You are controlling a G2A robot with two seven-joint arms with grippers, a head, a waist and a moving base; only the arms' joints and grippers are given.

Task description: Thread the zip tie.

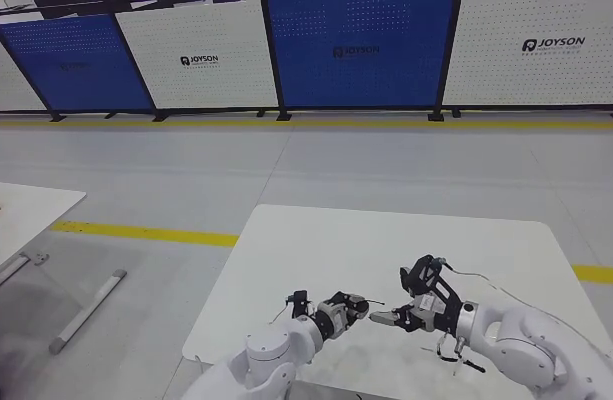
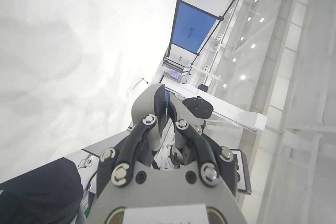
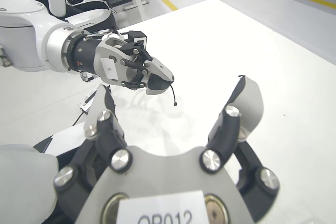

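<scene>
Left tool clamped on zip tie

White desk lies lower centre in the top view. Over it the right tool, fingers apart, faces the left tool; the thin black zip tie hangs from that pinched tip.

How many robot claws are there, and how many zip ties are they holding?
Grippers: 2, the left gripper and the right gripper
Zip ties held: 1, the zip tie pinched in the left gripper
Total: 3

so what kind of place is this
Probably an industrial hall or robotics test floor: blue and white partition panels, a yellow floor line and a white work table.
</scene>
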